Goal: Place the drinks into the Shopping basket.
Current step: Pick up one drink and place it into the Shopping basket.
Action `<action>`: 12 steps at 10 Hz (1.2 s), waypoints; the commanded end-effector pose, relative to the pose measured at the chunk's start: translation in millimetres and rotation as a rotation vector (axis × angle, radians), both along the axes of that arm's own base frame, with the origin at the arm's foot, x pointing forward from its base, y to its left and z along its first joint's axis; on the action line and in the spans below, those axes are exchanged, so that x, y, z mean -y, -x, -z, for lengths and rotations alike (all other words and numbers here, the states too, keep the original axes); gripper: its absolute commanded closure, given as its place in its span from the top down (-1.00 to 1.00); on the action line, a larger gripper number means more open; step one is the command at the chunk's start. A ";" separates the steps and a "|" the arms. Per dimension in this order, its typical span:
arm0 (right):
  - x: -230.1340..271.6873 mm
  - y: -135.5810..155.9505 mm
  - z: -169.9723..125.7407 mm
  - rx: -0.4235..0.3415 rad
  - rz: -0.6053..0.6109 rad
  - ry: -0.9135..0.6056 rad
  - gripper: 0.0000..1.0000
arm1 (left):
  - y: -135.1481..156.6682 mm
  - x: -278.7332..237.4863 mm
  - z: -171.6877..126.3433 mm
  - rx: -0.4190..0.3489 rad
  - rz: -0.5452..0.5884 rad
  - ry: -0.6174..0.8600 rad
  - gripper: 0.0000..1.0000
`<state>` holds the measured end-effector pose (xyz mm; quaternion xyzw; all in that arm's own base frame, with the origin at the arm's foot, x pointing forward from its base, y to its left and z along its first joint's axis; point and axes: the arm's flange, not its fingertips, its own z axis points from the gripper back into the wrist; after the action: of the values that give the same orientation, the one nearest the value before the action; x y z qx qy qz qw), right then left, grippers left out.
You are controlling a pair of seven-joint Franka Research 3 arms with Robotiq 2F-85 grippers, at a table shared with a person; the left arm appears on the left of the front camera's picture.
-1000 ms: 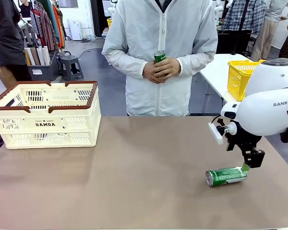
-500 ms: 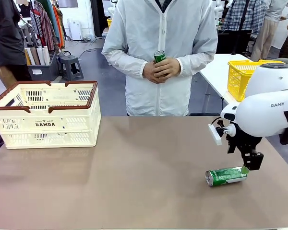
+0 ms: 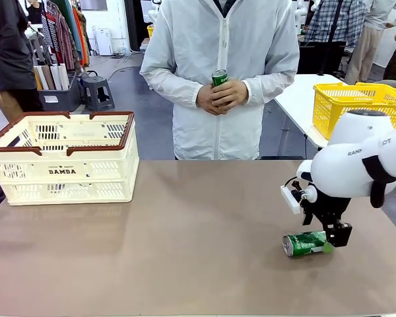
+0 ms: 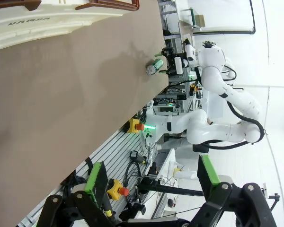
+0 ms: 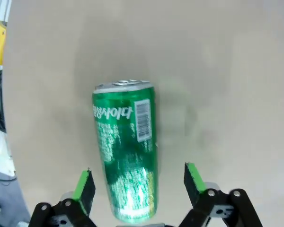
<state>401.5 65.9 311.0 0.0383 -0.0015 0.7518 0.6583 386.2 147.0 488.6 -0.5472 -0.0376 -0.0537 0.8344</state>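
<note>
Front: green can (image 3: pixel 305 243) lies on its side on the table (image 3: pixel 185 251), right side, with the right gripper (image 3: pixel 330 242) down over its end. Shopping basket (image 3: pixel 66 165) far left.
Left wrist: left gripper (image 4: pixel 151 177) spread wide, empty.
Right wrist: pads (image 5: pixel 84 185) wide apart, straddling the can without touching it.

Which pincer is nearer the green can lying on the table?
Right. The right pincer, open, hangs over the green can, straddling one end. The left pincer, also open, is far off across the table.

Brown table (image 3: pixel 185 231) bears cream basket (image 3: pixel 63 165) and lying green can (image 3: pixel 305 243).
</note>
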 end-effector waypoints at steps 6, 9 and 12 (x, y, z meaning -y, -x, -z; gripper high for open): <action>2.0 -6.0 14.7 -0.095 0.018 -0.029 -1.00 | 2.4 -2.0 -1.0 -0.004 0.005 -0.010 1.00; 1.9 -0.6 5.7 -0.096 0.110 -0.032 -1.00 | 2.4 -2.0 -1.0 -0.004 0.005 -0.010 1.00; -2.8 4.3 -20.8 -0.204 0.293 0.013 -1.00 | 2.4 -2.0 -1.0 -0.004 0.005 -0.010 1.00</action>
<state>396.0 62.9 307.0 0.1012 0.0572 0.6721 0.7313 386.2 147.0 488.6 -0.5472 -0.0375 -0.0537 0.8344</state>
